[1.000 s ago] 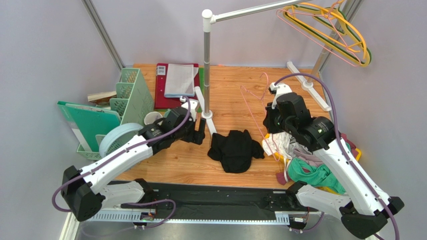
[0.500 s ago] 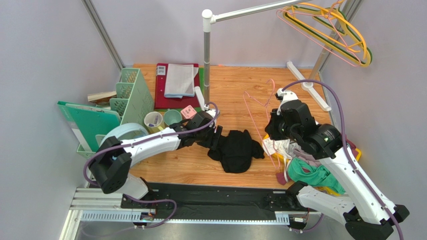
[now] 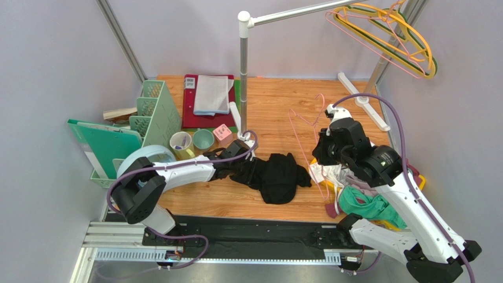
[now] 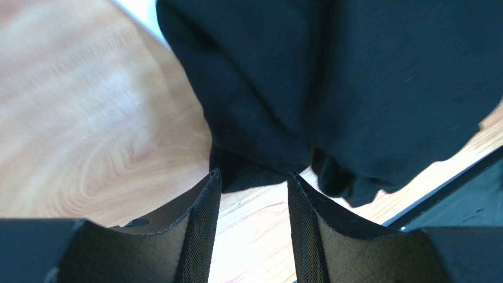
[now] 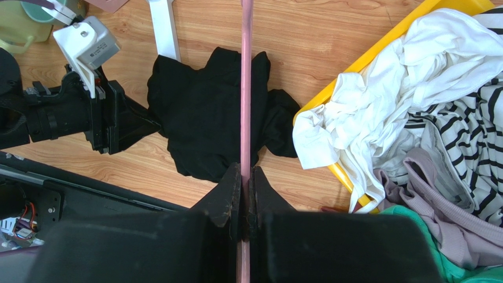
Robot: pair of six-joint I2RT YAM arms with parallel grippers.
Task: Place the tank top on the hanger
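We record one tank top (image 3: 277, 177), crumpled on the desk (image 3: 277, 100) near its middle, between the two arms. The left pincer (image 4: 254, 184) sits low at the tank top's left edge with its jaws apart. Dark fabric lies right at the fingertips (image 4: 206, 194), and we cannot tell whether any of it sits between them.

The right pincer (image 5: 246, 177) is clamped on the hanger (image 5: 246, 88), one thin pink wire, gripped on a straight run. From above, the hanger stands to the right of the tank top, its hook pointing away from the arms. We cannot tell whether its far end touches the desk. In the right wrist view the wire crosses over the black fabric.

The overhead rail (image 3: 295, 13) carries several spare hangers (image 3: 431, 66): yellow, green and pink.

On the desk's left side we count two cups (image 3: 180, 141) side by side and one pink block (image 3: 223, 132) just beside them.

One yellow basket (image 5: 381, 46) at the right holds at least five garments (image 5: 366, 106): white, striped, mauve, green and dark red.
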